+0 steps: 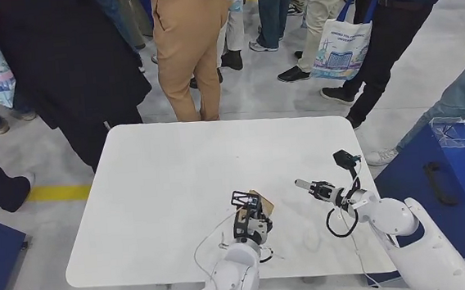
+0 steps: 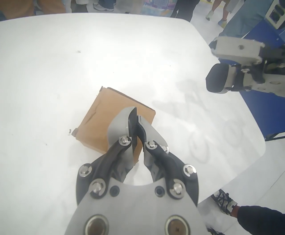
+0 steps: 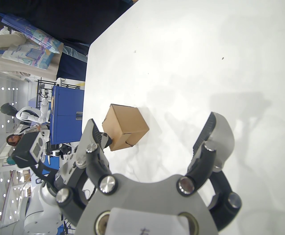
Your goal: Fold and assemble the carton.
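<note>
A small brown carton (image 1: 263, 202) (image 2: 106, 120) (image 3: 125, 126) stands folded into a cube on the white table (image 1: 177, 174), near its front edge. My left gripper (image 1: 252, 214) (image 2: 135, 114) is shut, its fingertips together over the carton's near top edge and touching it; nothing shows between the pads. In the right wrist view one dark left fingertip (image 3: 105, 139) rests against the carton's side. My right gripper (image 1: 305, 186) (image 3: 151, 121) (image 2: 213, 64) is open, held a short way to the right of the carton with its open side facing it, and holds nothing.
Several people stand along the table's far side and far right corner. A blue cabinet (image 1: 449, 185) with a clear plastic box (image 1: 451, 132) on it stands off the table's right edge. The table's left and far parts are bare.
</note>
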`<state>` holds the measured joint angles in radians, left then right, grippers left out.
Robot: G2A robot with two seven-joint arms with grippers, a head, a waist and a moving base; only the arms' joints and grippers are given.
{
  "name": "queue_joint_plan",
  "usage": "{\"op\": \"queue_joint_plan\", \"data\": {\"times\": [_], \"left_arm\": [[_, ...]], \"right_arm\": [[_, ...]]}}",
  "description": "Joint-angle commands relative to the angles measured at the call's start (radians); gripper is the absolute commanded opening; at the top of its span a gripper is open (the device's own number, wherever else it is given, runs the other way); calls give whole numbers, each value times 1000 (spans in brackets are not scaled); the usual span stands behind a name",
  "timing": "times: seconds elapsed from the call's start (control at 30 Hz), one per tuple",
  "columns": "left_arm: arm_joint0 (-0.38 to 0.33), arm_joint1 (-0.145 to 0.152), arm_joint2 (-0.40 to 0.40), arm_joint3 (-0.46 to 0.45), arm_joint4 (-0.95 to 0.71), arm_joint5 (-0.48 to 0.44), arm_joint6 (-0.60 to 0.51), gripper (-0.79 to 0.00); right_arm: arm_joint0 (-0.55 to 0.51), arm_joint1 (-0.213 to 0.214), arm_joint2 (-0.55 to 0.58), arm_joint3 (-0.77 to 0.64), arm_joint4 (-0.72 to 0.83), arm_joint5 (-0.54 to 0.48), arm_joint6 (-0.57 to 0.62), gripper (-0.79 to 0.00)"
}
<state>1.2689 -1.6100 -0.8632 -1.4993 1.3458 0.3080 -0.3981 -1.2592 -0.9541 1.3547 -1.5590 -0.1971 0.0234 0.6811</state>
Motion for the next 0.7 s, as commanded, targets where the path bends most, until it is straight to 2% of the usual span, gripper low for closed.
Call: {"op": "queue_joint_plan", "data": {"times": [0.0, 0.2, 0.33, 0.43, 0.53, 0.67], "left_arm": [[-5, -3, 4, 0, -3, 8, 13, -785], [28, 0, -9, -52, -7, -13, 60, -785], [10, 0, -20, -11, -8, -13, 14, -785], [-20, -6, -8, 31, 36, 23, -17, -785], [1, -8, -10, -14, -10, 1, 37, -785], [84, 6, -49, -133, -9, -29, 172, -785]], "right_arm": [[0, 0, 0, 0, 0, 0, 0, 0], [0, 0, 0, 0, 0, 0, 0, 0], [0, 0, 0, 0, 0, 0, 0, 0], [0, 0, 0, 0, 0, 0, 0, 0], [0, 0, 0, 0, 0, 0, 0, 0], [0, 0, 0, 0, 0, 0, 0, 0]]}}
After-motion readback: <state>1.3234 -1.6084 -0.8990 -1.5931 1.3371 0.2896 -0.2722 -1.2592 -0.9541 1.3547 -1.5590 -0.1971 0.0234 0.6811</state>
